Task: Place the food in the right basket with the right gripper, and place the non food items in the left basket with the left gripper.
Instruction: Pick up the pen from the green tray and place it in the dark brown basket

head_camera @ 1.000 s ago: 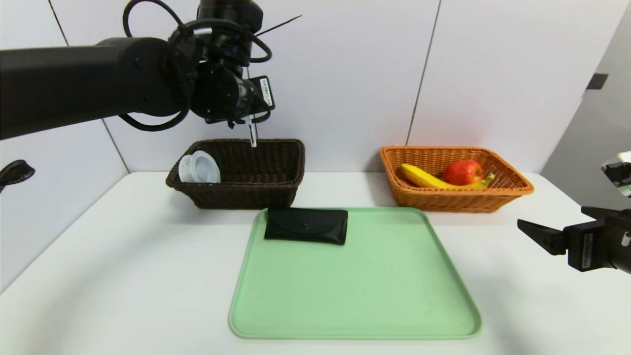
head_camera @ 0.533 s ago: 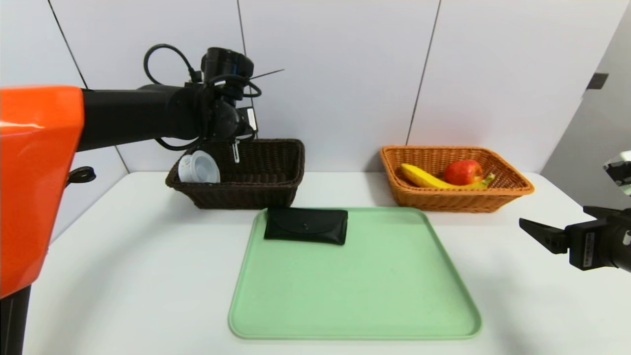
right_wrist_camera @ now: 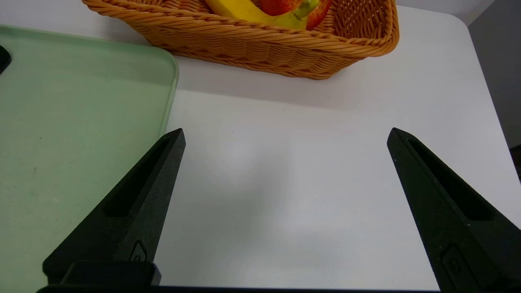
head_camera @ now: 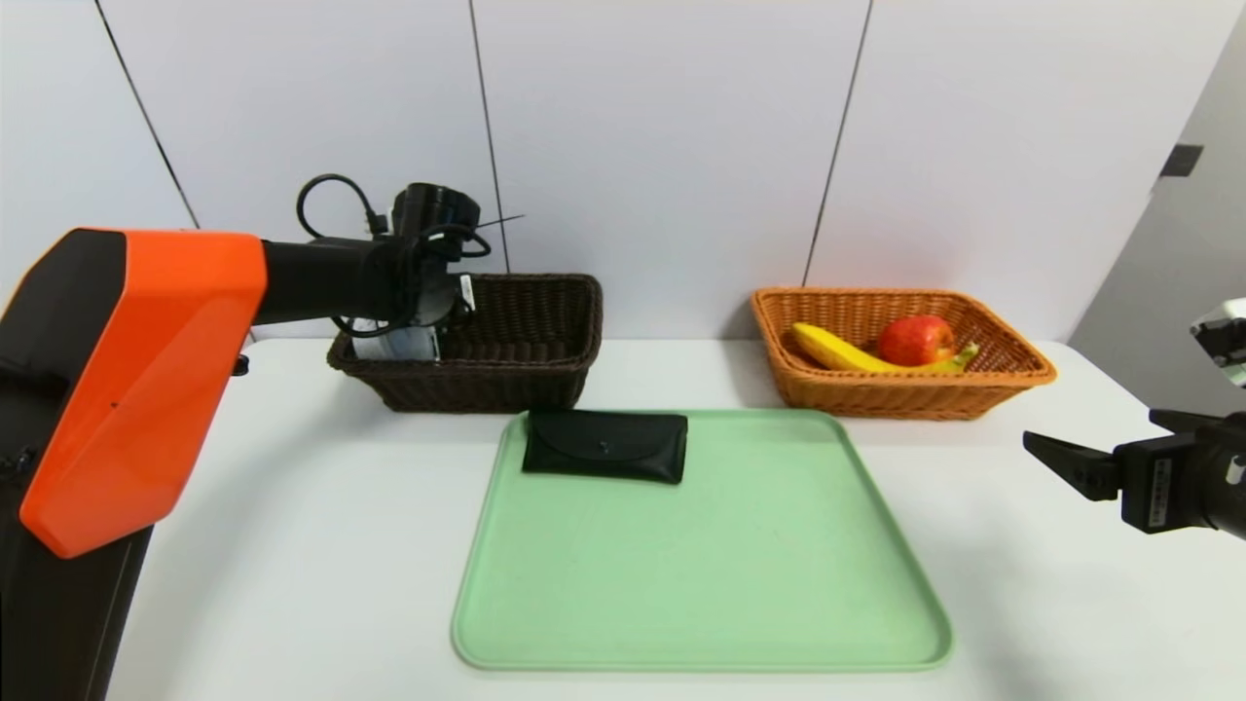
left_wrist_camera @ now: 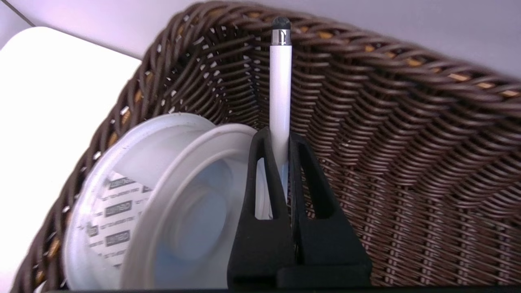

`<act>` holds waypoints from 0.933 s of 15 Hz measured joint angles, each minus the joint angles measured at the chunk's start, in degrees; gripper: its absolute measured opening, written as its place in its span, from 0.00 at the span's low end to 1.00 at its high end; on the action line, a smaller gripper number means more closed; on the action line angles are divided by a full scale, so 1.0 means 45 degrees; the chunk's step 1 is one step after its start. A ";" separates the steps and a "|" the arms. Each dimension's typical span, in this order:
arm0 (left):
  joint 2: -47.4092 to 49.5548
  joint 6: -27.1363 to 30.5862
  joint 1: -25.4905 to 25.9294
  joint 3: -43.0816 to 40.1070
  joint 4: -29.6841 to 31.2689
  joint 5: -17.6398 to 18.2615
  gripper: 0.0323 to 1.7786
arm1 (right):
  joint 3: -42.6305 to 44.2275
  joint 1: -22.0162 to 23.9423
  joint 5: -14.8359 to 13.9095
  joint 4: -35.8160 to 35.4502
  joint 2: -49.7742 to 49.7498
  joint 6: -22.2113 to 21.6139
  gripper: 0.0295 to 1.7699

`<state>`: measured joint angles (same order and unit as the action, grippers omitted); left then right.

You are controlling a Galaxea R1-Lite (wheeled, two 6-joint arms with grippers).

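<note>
Inside the dark basket (left_wrist_camera: 407,162) at upper left, one white pen (left_wrist_camera: 281,93) is pinched upright in the left gripper (left_wrist_camera: 281,140), its jaws clamped beside one spool (left_wrist_camera: 163,203). Released here, it could topple against the weave or spool. One pouch (head_camera: 604,445) waits on the tray (head_camera: 701,574); one banana (head_camera: 832,350) and one apple (head_camera: 915,340) fill the orange basket (head_camera: 905,394). Lower right, the right gripper (right_wrist_camera: 285,136) idles, jaws wide.

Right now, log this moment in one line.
left gripper: shut on pen, inside left basket | right gripper: open, parked | pouch: on tray
</note>
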<state>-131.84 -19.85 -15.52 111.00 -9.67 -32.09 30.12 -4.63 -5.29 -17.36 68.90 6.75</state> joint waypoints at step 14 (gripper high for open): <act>-0.0138 -0.0103 0.0095 0.0019 -0.0008 -0.0141 0.02 | -0.0054 0.0000 0.0000 0.0011 -0.0005 -0.0019 0.97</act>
<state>-132.46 -20.31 -15.09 111.08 -9.70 -32.72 29.88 -4.63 -5.29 -17.31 68.88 6.67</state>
